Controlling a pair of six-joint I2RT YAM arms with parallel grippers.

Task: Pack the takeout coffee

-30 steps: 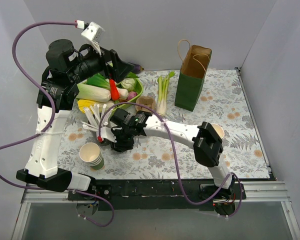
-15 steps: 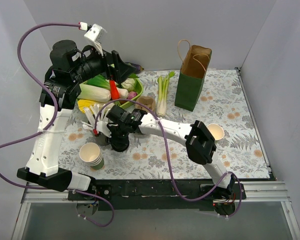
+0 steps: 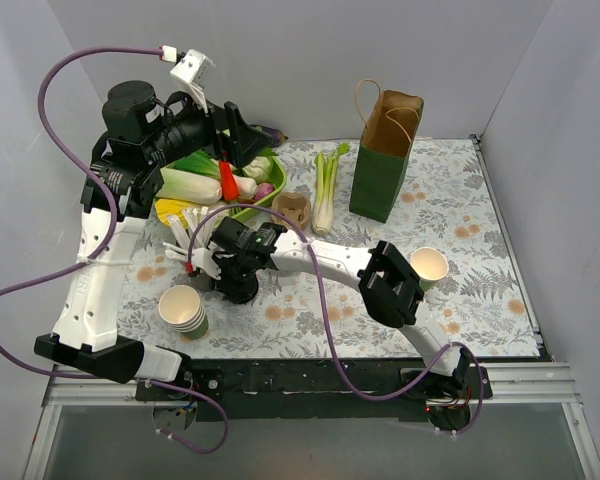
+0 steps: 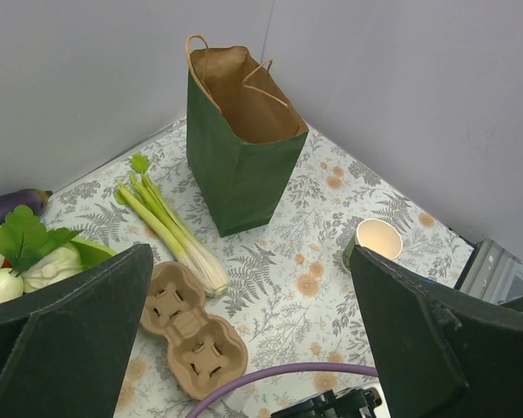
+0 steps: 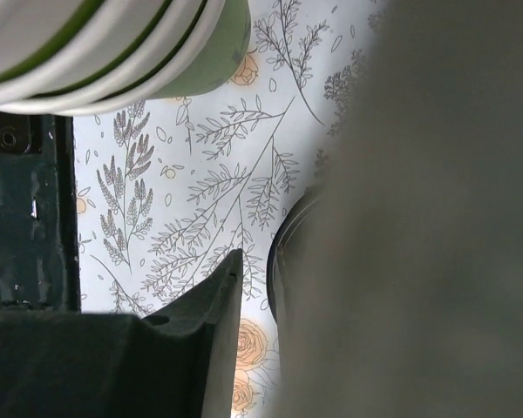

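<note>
Since a second ago: right arm's elbow further left and clear of the takeout coffee (image 3: 430, 266), right claw (image 5: 275, 261) a little further left too, jaws narrower. Claw low over a dark round thing (image 3: 240, 291) on the counter (image 3: 480, 230). Clenched on it or not: cannot tell, with only a curved black rim visible between one sharp finger and one blurred one in the wrist view. Possibly the coffee's lid, judging by shape.

Left claw (image 4: 250, 251) spread wide, grasping nothing, parked high over the vegetable basket (image 3: 248, 208) at far left. Probably kept up there to leave the counter to the other arm.

Takeout coffee upright and lidless at the near right, just beside the right elbow, well apart from the claw. Paper bag (image 3: 385, 150) upright at the far edge, mouth open and unobstructed. Leeks (image 3: 325, 190) and cardboard carrier (image 3: 293, 208) to its left.

Tight around the right claw: stack of green cups (image 3: 185, 310) near, white sticks (image 3: 185, 238) far, basket beyond. Open counter between claw and coffee, though crossed by the right forearm and the purple cable (image 3: 330, 320). Elbow close enough to tip the coffee on a careless swing back.
</note>
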